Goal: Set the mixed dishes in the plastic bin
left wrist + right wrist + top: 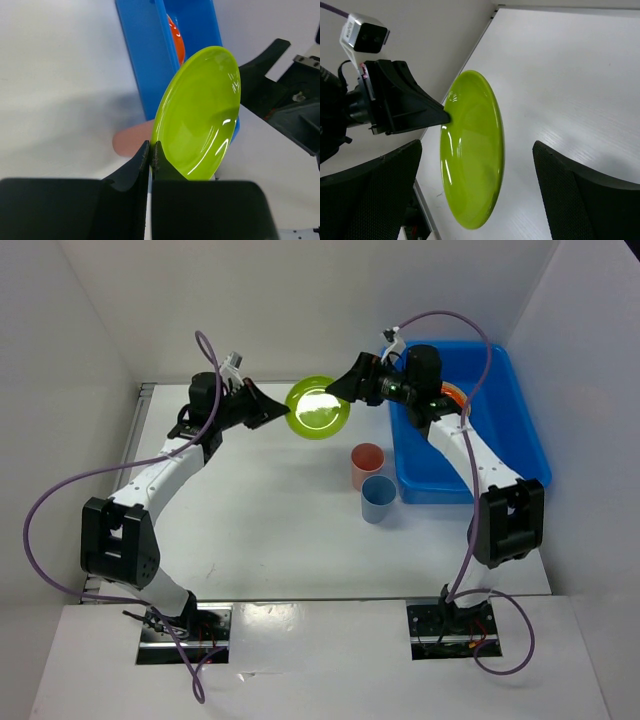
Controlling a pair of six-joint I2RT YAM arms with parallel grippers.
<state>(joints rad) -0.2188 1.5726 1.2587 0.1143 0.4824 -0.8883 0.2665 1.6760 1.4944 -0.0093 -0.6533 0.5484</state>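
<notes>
A lime green plate (318, 408) hangs in the air between the two arms, held roughly flat. My left gripper (280, 410) is shut on its left rim; the left wrist view shows the jaws (151, 147) pinching the plate's (200, 115) edge. My right gripper (340, 390) is open at the plate's right side. In the right wrist view its fingers straddle the plate (472, 165) with a gap on both sides. The blue plastic bin (520, 420) stands at the right with an orange plate (452, 393) inside. A salmon-pink cup (367, 465) and a blue cup (378, 498) stand upright left of the bin.
White walls close in the table on the left, back and right. The bin's near wall (145, 65) lies just beyond the held plate in the left wrist view. Purple cables loop off both arms.
</notes>
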